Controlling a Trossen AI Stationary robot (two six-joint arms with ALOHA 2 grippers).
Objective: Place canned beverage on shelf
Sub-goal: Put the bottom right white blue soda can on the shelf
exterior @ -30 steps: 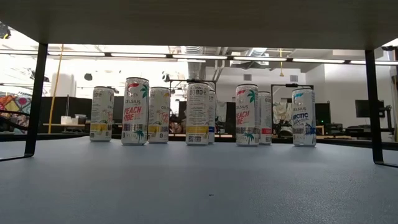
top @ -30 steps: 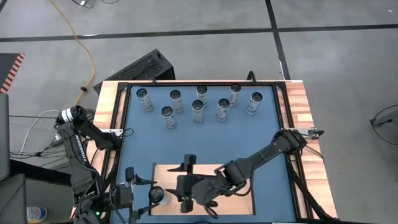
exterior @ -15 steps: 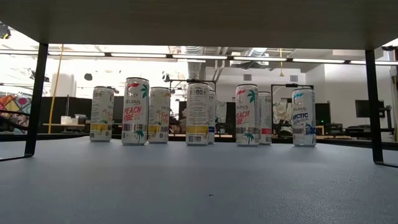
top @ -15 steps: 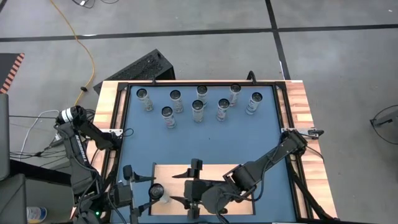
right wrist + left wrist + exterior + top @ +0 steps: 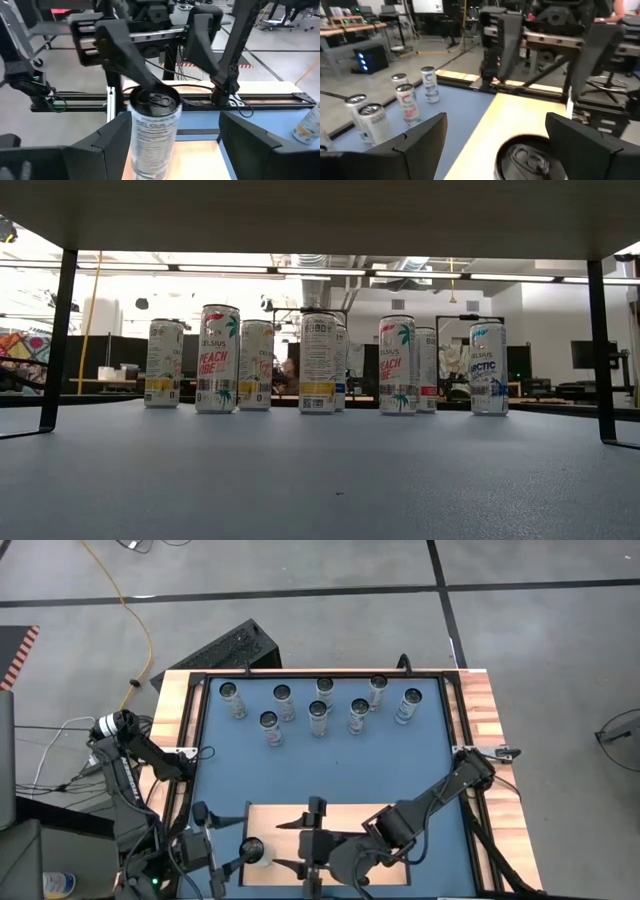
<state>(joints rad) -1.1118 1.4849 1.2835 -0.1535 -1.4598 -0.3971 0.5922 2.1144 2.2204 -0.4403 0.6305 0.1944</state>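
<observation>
Left gripper point(image 5: 230, 845) sits at the near left end of the shelf point(image 5: 362, 814), its fingers point(image 5: 415, 145) spread wide and holding nothing. The can point(image 5: 251, 850) stands upright on that end of the pale wood panel, directly in front of the gripper. It is low in the gap between the two fingers, with clear space on at least one side. From the opposite arm's camera, one left finger seems to run down close behind the can's rim; I cannot tell whether it touches.

Facing it from the other side along the shelf is the right gripper point(image 5: 290, 843), also spread open and empty. The can is ahead of it, near but apart from its fingers. The left gripper is the nearer of the two.

The can's long axis is vertical, and the left fingers flank it on either side. My guess is the can counts as placed, so the coming move is a withdrawal. Backing straight out along the gripper's own line should clear the can, while any sideways drift could clip and topple it.

A row of other cans point(image 5: 320, 710) stands well away at the far edge of the blue surface point(image 5: 330, 765).
</observation>
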